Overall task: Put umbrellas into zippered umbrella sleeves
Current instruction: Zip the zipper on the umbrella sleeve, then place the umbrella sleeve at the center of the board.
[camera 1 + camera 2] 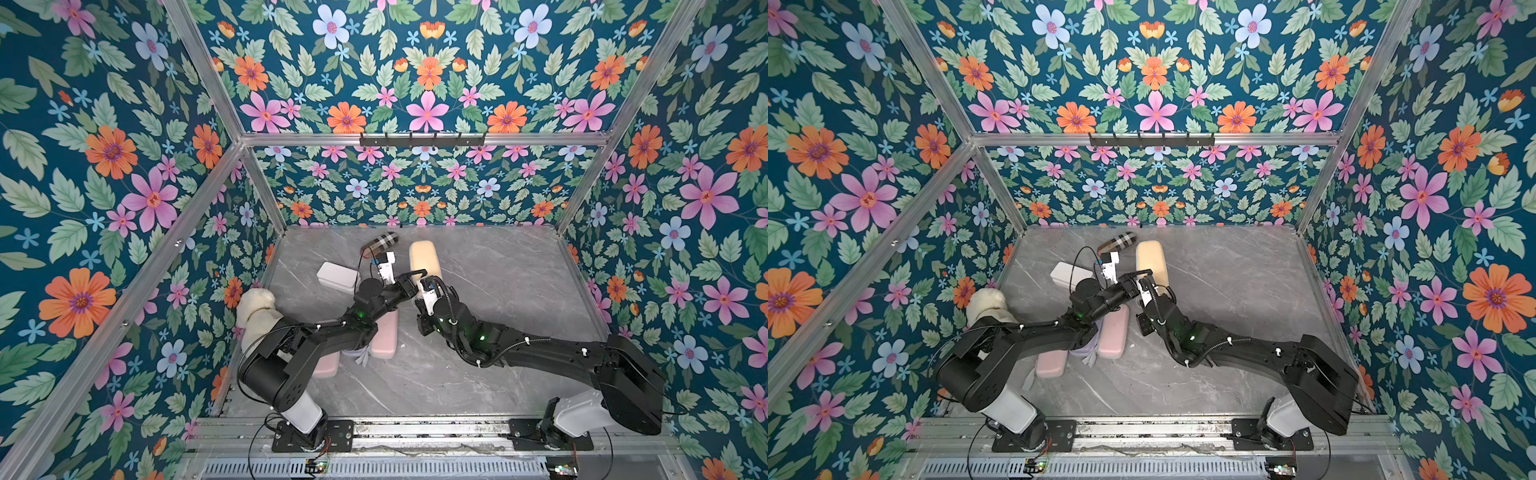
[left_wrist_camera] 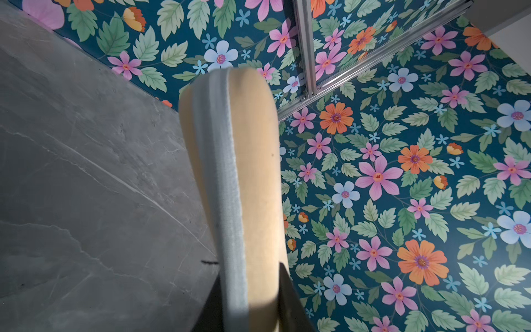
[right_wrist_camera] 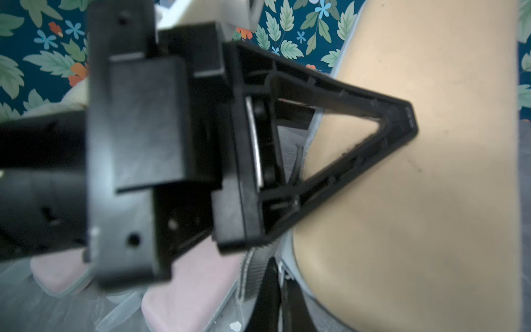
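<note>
The tan-yellow umbrella sleeve point(image 1: 424, 258) point(image 1: 1151, 257) is held in the air above the middle back of the grey table, closed, its grey zipper band point(image 2: 224, 172) facing left. My left gripper point(image 1: 415, 277) point(image 2: 251, 271) is shut on its near end, one finger point(image 3: 396, 126) flat on the tan side. Beside that same end my right gripper point(image 1: 422, 291) point(image 3: 283, 301) is shut, fingertips against the zipper edge; I cannot see anything between them. Two pink sleeves point(image 1: 384, 338) point(image 1: 326, 365) and a lavender one point(image 1: 356, 354) lie under my left arm. A folded tan plaid umbrella lies at the back left.
A white box point(image 1: 337, 276) and the tan plaid umbrella point(image 1: 380, 243) lie left of the tan sleeve. A white plush toy point(image 1: 257, 311) sits against the left wall. Flowered walls close in the table point(image 1: 498, 291) on three sides.
</note>
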`<state>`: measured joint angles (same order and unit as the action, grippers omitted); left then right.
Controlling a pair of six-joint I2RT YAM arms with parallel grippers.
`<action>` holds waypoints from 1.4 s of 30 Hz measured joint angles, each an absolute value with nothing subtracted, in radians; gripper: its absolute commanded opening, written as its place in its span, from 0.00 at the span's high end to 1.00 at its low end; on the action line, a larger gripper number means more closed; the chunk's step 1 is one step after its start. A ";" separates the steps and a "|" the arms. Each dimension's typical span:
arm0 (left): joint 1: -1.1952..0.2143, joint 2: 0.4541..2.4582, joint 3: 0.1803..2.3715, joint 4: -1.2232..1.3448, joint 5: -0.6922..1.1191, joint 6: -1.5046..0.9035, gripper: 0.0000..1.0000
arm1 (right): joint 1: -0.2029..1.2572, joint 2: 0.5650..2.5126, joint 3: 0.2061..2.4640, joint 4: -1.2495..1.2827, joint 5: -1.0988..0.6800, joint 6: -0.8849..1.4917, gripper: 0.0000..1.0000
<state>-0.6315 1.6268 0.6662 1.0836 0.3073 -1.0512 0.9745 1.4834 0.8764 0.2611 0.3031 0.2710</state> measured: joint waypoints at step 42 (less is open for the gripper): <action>-0.656 1.220 0.801 -0.249 0.105 -0.533 0.14 | 0.225 1.015 0.769 -0.195 -0.138 0.271 0.39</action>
